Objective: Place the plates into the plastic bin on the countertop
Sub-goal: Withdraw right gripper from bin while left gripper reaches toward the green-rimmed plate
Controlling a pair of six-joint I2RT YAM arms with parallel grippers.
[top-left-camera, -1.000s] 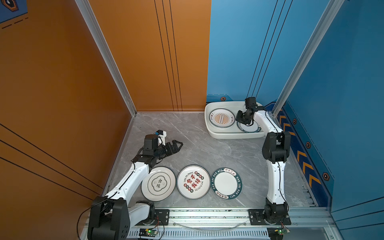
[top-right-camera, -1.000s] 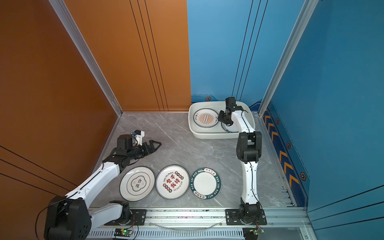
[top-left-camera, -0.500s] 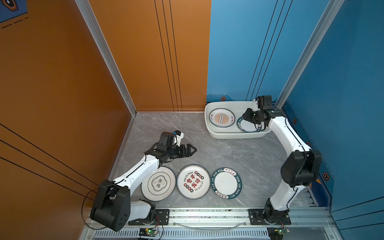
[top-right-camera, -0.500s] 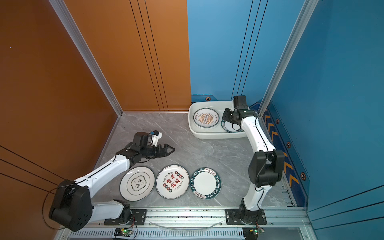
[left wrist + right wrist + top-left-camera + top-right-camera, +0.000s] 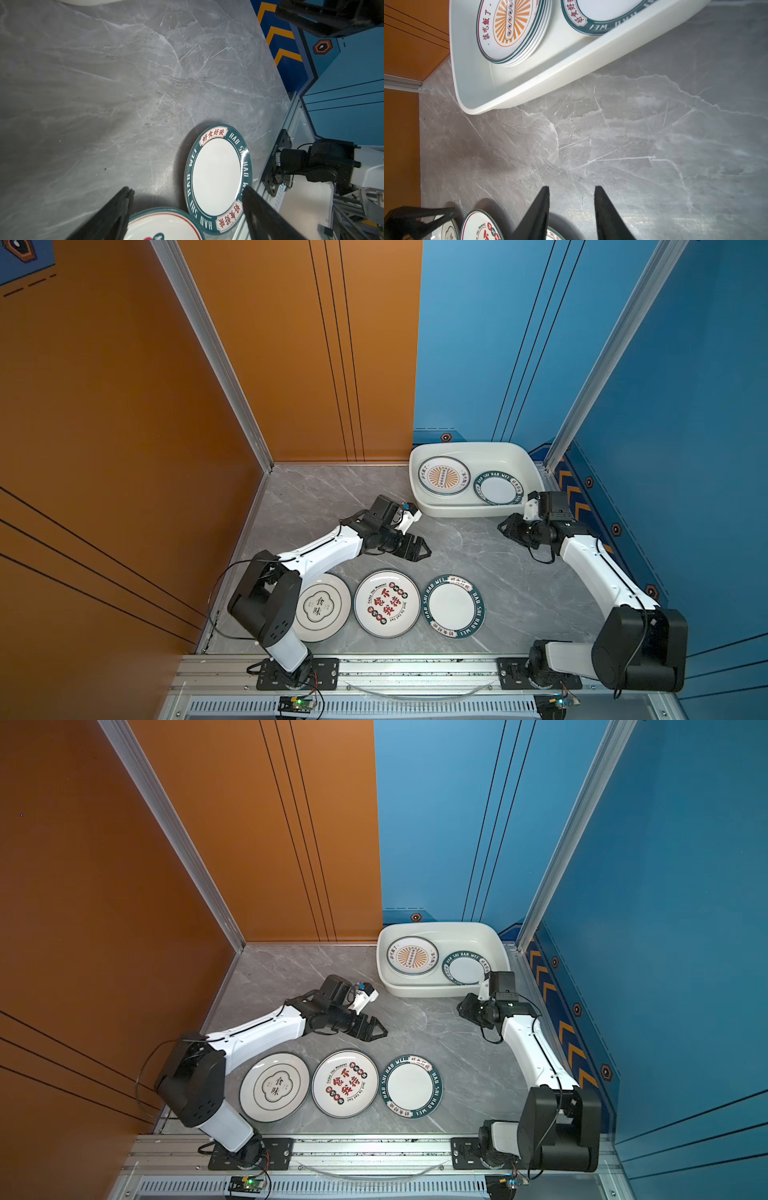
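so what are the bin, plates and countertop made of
Large white rectangular bin: likely moulded plastic, glossy, rounded corners. Round white teal-rimmed plates: glazed ceramic or melamine, unclear; shiny, printed lettering. Grey veined countertop: marble-look stone or laminate, smooth, faintly scratched.

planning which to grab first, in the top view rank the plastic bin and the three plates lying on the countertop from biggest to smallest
1. plastic bin, by far the largest
2. black-lettered plate and red-lettered plate: look about alike, so not ranked
3. teal-rimmed plate beside them, slightly smaller
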